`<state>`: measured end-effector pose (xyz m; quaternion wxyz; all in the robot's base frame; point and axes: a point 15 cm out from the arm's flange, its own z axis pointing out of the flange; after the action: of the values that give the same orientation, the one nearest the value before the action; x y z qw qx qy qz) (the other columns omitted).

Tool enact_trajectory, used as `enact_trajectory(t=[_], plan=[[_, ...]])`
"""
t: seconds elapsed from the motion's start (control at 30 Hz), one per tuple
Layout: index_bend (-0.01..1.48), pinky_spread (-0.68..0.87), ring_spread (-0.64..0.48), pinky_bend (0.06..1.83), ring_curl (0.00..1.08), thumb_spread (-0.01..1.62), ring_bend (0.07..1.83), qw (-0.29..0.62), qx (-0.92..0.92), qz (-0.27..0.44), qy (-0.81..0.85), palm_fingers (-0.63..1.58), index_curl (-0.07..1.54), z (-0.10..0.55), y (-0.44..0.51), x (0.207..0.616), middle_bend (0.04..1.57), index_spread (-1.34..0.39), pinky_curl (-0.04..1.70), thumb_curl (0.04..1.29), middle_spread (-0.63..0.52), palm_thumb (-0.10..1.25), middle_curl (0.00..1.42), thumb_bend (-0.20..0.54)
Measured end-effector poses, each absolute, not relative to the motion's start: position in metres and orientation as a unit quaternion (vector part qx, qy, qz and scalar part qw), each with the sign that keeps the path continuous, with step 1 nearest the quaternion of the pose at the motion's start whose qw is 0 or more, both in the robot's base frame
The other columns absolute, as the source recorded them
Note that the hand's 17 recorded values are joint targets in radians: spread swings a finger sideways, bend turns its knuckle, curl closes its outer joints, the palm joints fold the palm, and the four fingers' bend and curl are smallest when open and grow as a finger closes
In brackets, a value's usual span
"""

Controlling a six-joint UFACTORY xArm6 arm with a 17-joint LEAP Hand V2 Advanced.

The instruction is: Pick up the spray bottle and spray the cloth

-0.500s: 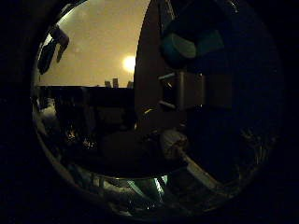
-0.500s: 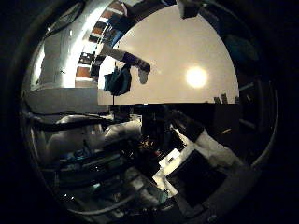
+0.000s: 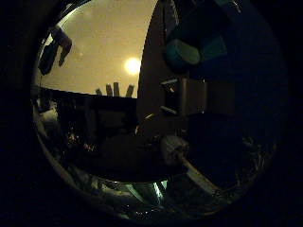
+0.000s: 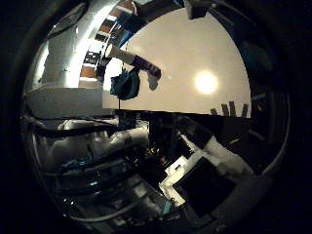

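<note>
A white spray bottle (image 4: 132,60) with a purple end lies on the white table (image 4: 195,48), far from the palm. A teal cloth (image 4: 125,84) sits bunched right beside it, near the table's edge. In the little finger side view both show as small dark shapes, the bottle (image 3: 60,39) over the cloth (image 3: 49,57). My right hand (image 4: 214,163) hovers off the table, apart from both things. Its white and black fingers (image 3: 189,90) are relaxed and hold nothing.
A bright lamp reflection (image 4: 205,82) glares on the tabletop. Past the table's edge stand white equipment and dark clutter (image 4: 87,141). Shelves (image 4: 95,56) line the room behind the bottle.
Almost nothing differs. The whole picture has shifted very slightly with the hand; the bottle and the cloth lie as before.
</note>
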<state>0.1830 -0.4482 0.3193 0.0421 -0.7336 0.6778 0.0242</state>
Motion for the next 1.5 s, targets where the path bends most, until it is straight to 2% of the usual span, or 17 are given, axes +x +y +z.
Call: enact_trajectory(t=[1.03, 1.5], plan=[[0.17, 0.36, 0.18, 0.2, 0.25, 1.05, 0.2, 0.07, -0.733, 0.069, 0.673, 0.21, 0.34, 0.295, -0.356, 0.15, 0.2, -0.34, 0.3, 0.32, 0.02, 0.68, 0.34, -0.026], [0.17, 0.36, 0.18, 0.2, 0.25, 1.06, 0.2, 0.124, -0.704, 0.089, 0.694, 0.21, 0.31, 0.294, -0.337, 0.137, 0.2, -0.29, 0.31, 0.3, 0.03, 0.62, 0.35, -0.026]])
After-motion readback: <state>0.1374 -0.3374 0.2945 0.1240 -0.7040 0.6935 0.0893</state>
